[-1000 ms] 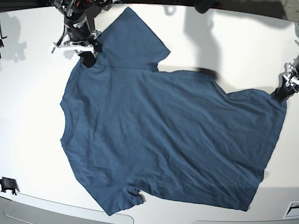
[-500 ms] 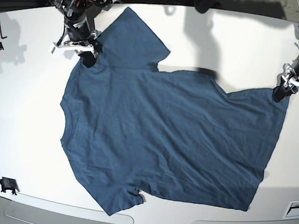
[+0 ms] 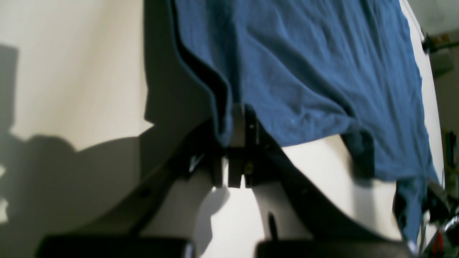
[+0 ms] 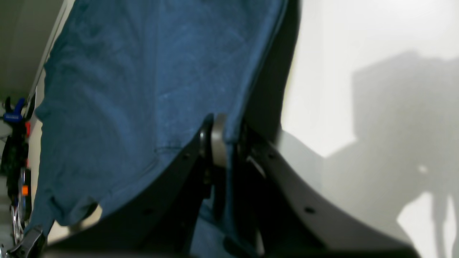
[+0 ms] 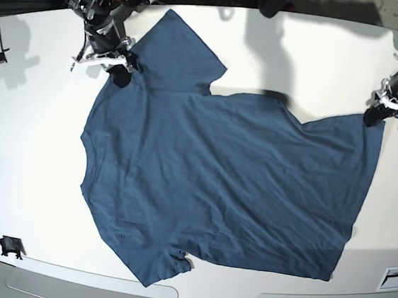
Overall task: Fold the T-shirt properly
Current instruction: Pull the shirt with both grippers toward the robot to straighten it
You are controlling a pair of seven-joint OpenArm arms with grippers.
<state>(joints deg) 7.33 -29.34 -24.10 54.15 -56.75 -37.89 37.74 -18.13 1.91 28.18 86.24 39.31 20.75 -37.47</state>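
The T-shirt (image 5: 223, 187) is dark blue and lies spread out flat on the white tabletop (image 5: 27, 159). It fills most of the middle of the base view. One sleeve (image 5: 177, 51) points up near the top of the frame, and the other sleeve (image 5: 162, 262) is at the bottom, close to the near edge. The round neck side is on the left. The straight bottom hem (image 5: 364, 188) runs down the right side.

The left hand (image 5: 372, 117) is at the upper right of the base view. It is closed tight on a corner of the hem — in the left wrist view the blue cloth (image 3: 304, 71) goes right in between the two dark fingers (image 3: 251, 122), and the edge hangs a bit above the tabletop, with a dark shadow under it.

The right hand (image 5: 119, 76) is at the upper left of the base view, just beside the upper sleeve. It is closed on the shirt too — in the right wrist view the cloth edge (image 4: 236, 118) is pinched at the fingers (image 4: 217, 139), and the rest of the shirt (image 4: 143, 89) spreads away to the upper left of that frame.

A small black clip (image 5: 9, 245) sits near the lower left corner of the tabletop, well apart from the shirt.
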